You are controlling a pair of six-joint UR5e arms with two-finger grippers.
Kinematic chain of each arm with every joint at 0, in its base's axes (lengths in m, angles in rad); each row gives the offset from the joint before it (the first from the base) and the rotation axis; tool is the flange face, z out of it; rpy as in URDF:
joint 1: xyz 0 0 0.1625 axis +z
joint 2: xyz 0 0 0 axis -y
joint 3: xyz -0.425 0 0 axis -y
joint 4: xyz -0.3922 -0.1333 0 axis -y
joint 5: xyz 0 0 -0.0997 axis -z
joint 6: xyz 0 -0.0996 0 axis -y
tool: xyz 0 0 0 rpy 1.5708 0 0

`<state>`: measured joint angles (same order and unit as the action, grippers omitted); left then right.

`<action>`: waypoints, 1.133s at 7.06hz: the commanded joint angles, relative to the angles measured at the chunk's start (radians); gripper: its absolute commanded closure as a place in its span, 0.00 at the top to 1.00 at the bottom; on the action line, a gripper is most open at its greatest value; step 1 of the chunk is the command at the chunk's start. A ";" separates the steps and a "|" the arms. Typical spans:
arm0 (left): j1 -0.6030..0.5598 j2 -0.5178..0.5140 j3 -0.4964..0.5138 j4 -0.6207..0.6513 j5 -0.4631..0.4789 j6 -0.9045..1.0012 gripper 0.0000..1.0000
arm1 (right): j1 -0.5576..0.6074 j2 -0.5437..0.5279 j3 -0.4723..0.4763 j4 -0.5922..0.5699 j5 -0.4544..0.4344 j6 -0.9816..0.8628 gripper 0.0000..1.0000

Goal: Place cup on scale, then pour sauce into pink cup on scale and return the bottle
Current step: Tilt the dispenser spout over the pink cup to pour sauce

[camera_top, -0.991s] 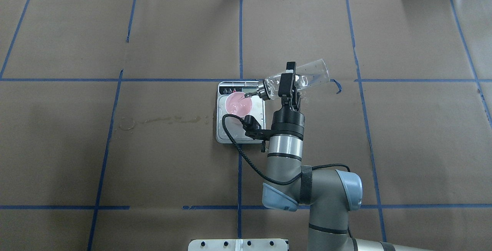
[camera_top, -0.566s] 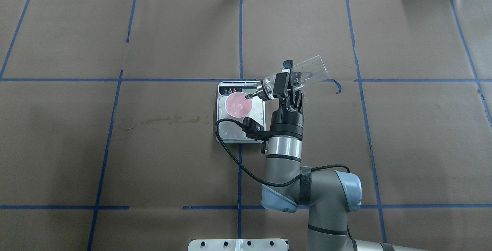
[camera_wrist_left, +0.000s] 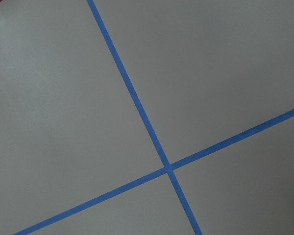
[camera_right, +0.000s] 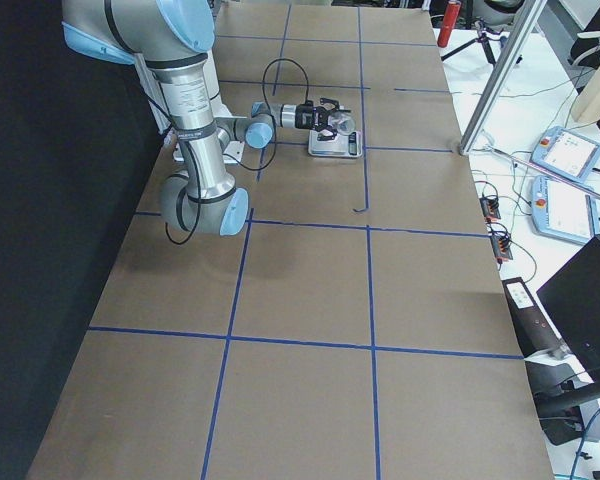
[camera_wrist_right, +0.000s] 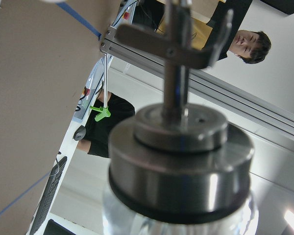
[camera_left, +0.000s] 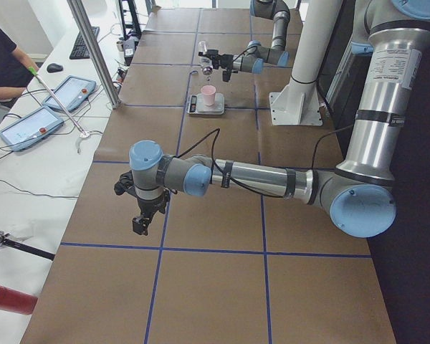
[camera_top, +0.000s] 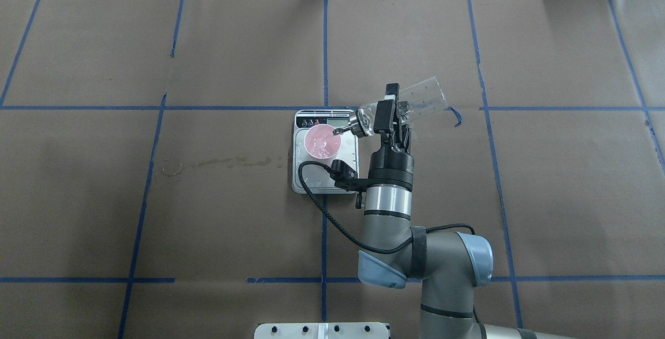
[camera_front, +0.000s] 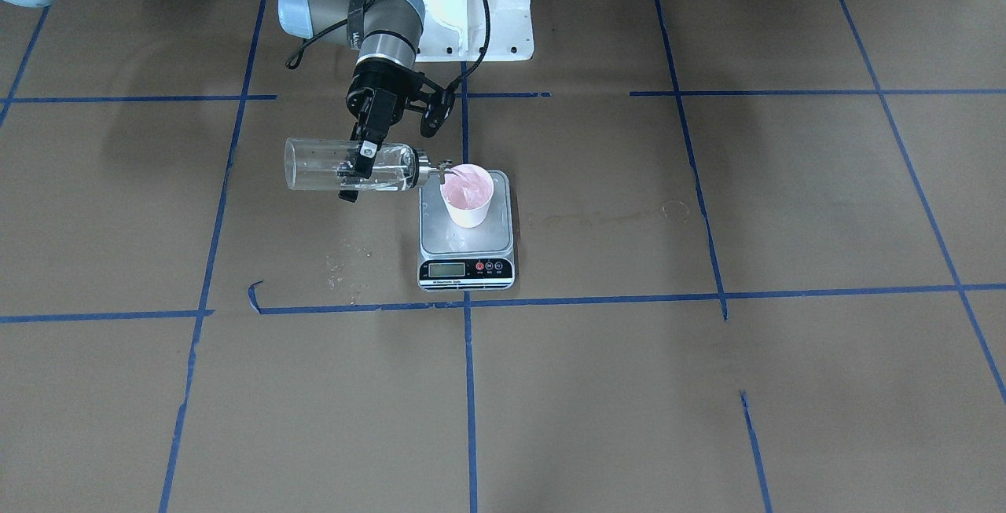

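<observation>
- One white cup (camera_front: 467, 197), pink inside, stands on the scale (camera_front: 467, 268), close to the display end.
- One clear bottle (camera_front: 326, 165) lies tipped on its side in the air, right of the cup, with its thin spout over the cup's rim.
- Some clear sauce (camera_front: 393, 174) sits by the bottle's neck.
- Right gripper (camera_front: 355, 173) pinches the bottle's middle.
- Left gripper (camera_left: 140, 223) hangs far off on the left; its fingers are spread.

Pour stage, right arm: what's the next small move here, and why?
Probably roll the wrist back so the spout lifts and the flow stops. The right end effector holds the bottle about level, its spout tip sits over the cup on the scale, and the cup already holds liquid.
</observation>
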<state>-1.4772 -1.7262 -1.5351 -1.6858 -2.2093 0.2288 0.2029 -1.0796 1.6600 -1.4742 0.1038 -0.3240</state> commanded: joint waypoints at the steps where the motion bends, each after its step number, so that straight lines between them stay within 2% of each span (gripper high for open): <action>1: 0.000 -0.001 -0.003 0.000 -0.001 0.000 1.00 | 0.000 -0.025 -0.006 0.066 0.037 0.054 0.00; 8: 0.000 -0.004 -0.003 0.000 -0.001 0.000 1.00 | -0.008 -0.013 -0.006 0.068 0.167 0.585 0.00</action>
<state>-1.4772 -1.7299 -1.5391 -1.6858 -2.2103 0.2285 0.1958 -1.0944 1.6512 -1.4067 0.2468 0.1607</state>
